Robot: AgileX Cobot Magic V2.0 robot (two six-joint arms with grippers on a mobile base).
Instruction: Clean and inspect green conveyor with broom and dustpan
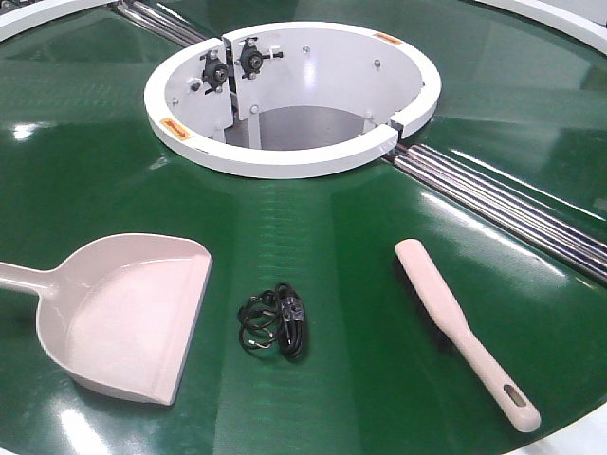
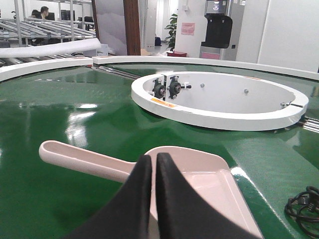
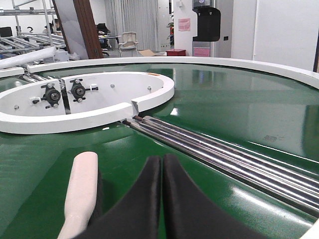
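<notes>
Dustpan [image 1: 123, 322] and broom [image 1: 462, 327] lie on the conveyor [image 1: 313, 227]; left gripper [image 2: 153, 163] and right gripper [image 3: 162, 164], jaws closed on nothing, would shove either tool aside if lowered unopened.

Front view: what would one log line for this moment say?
dustpan, broom: lying on green conveyor | black cable: between them | left hand: shut, empty | right hand: shut, empty

Background: white walls [image 2: 289, 35], a brown pillar [image 2: 132, 27], a plant [image 2: 172, 30] and steel racks [image 2: 45, 25] – a pale office chair [image 3: 128, 40] near grey curtains [image 3: 134, 15], under bright light.
</notes>
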